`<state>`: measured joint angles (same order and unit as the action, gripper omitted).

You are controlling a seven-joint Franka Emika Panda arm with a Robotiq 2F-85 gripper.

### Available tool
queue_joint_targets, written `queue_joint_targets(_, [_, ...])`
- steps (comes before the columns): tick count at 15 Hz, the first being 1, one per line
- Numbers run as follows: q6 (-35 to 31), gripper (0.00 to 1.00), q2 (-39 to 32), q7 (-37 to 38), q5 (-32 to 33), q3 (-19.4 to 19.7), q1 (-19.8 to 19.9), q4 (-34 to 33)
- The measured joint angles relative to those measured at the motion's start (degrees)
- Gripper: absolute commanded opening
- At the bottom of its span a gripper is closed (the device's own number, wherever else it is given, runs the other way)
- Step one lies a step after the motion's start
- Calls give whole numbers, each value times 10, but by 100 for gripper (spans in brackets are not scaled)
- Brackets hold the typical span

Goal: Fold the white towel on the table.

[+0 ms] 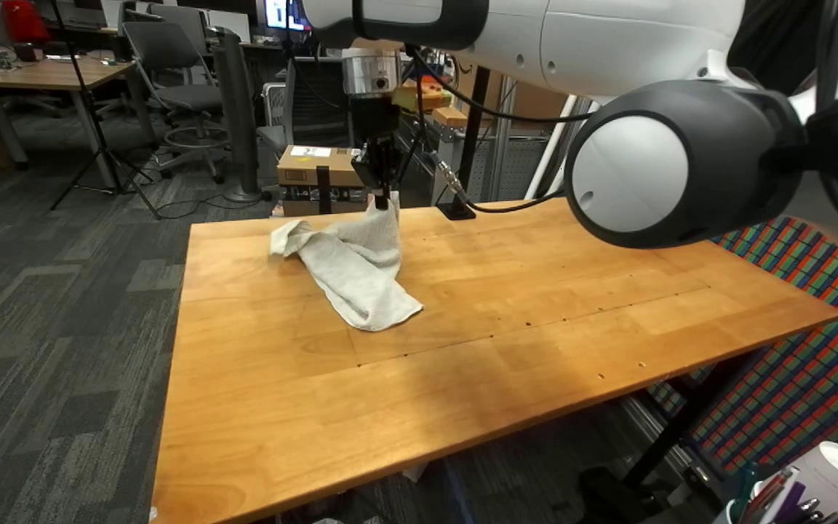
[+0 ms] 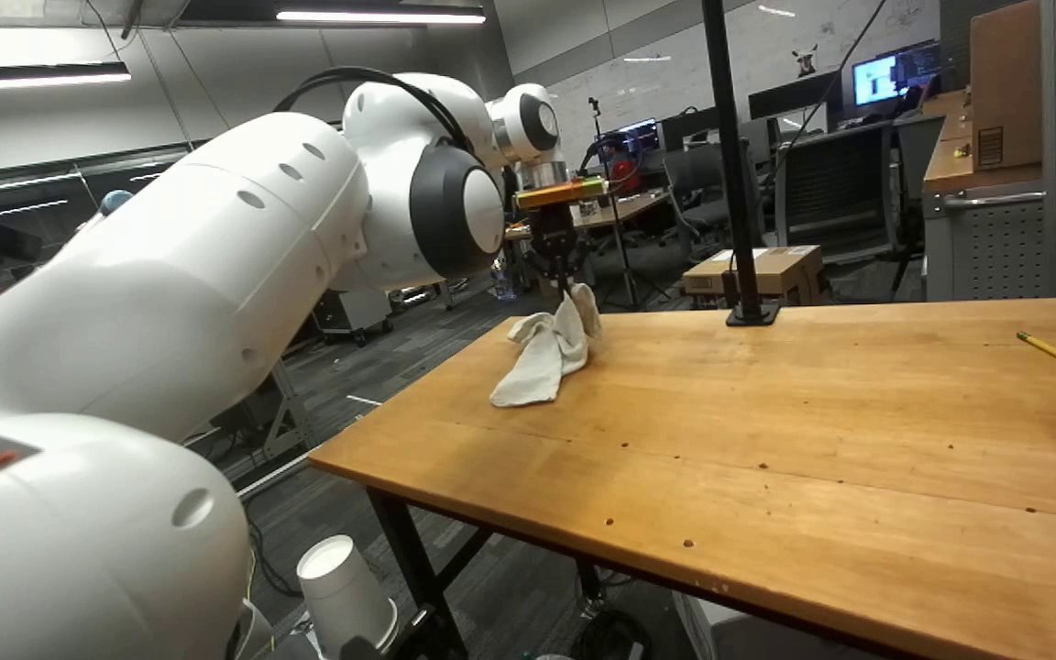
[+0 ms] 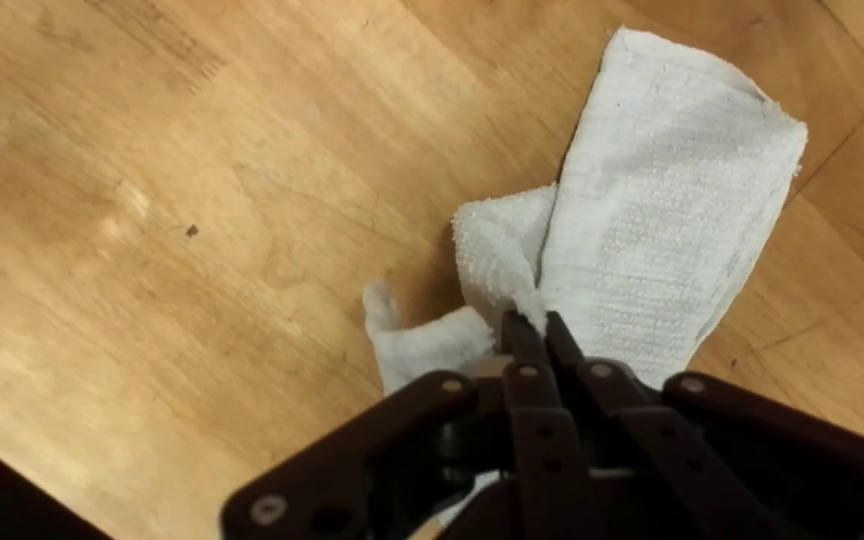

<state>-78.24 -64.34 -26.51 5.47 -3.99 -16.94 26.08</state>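
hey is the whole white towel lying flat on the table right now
No, in an exterior view the claw holds part of the white towel raised above the wooden table.

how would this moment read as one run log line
gripper: closed on white towel | towel: part lifted, part on table | fold: not finished

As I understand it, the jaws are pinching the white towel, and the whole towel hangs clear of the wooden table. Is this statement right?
Not entirely. The jaws are pinching the white towel, but it does not hang wholly clear: the pinched part is raised, while a large part rests on the wooden table, as both exterior views show.
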Motion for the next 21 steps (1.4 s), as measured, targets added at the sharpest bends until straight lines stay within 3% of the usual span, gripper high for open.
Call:
queue_joint_targets(8, [26, 1, -3, 0, 55, 22, -23, 1])
queue_joint_targets(16, [25, 1, -26, -46, 145, 54, -100, 1])
queue_joint_targets(21, [29, 1, -41, -66, 159, 57, -145, 2])
